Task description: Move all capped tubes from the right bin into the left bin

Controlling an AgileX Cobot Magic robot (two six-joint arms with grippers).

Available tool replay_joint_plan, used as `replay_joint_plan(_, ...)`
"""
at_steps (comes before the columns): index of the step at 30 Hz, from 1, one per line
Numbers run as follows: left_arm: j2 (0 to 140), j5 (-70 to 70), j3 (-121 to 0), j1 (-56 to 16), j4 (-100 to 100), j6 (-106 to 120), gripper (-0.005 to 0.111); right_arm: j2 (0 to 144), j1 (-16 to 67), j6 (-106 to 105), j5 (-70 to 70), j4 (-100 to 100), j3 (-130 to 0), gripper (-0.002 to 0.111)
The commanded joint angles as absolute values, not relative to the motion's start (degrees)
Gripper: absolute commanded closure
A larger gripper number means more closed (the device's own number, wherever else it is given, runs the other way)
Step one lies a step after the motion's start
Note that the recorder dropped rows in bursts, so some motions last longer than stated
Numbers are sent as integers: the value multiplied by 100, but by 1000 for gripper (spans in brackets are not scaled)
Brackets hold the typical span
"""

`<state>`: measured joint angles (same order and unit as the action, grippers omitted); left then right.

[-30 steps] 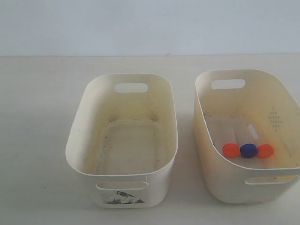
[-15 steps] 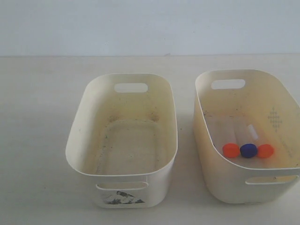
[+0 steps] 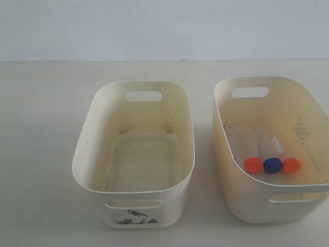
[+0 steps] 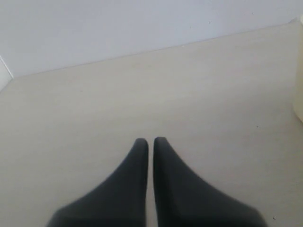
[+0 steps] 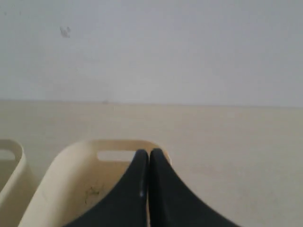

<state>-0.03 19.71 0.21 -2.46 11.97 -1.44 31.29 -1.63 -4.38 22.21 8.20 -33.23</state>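
The pale surface ran back to a plain wall and carried two oval bins side by side, close to its near edge. The left bin sat about midway along that edge. It was off-white and speckled with dirt inside. A dark torn label clung under its front handle slot, and nothing on it could be read. The right bin, cream-yellow, stood toward the near right corner, its right side cut off by the frame. A dotted diamond pattern marked its inner wall.

All three capped tubes lay on the right bin's floor, side by side with caps toward the near wall. The left orange cap, the dark blue cap and the right orange cap formed a row. The clear bodies were faint, and no print on their white strips could be made out.

The left pincer hung over bare surface, narrow, with only a thin slit between its dark fingers and nothing in it. The right pincer was pressed together, empty, in front of the right bin's far handle slot.
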Motion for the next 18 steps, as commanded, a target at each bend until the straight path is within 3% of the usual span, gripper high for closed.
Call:
replay_joint_plan(1, 0, 1947, 0, -254, 1179, -198, 102, 4256, -163, -744, 2337, 1120, -3423, 108)
replay_joint_plan(18, 0, 1947, 0, -254, 1179, -198, 102, 6963, 453, -363, 5293, 1198, -6547, 109)
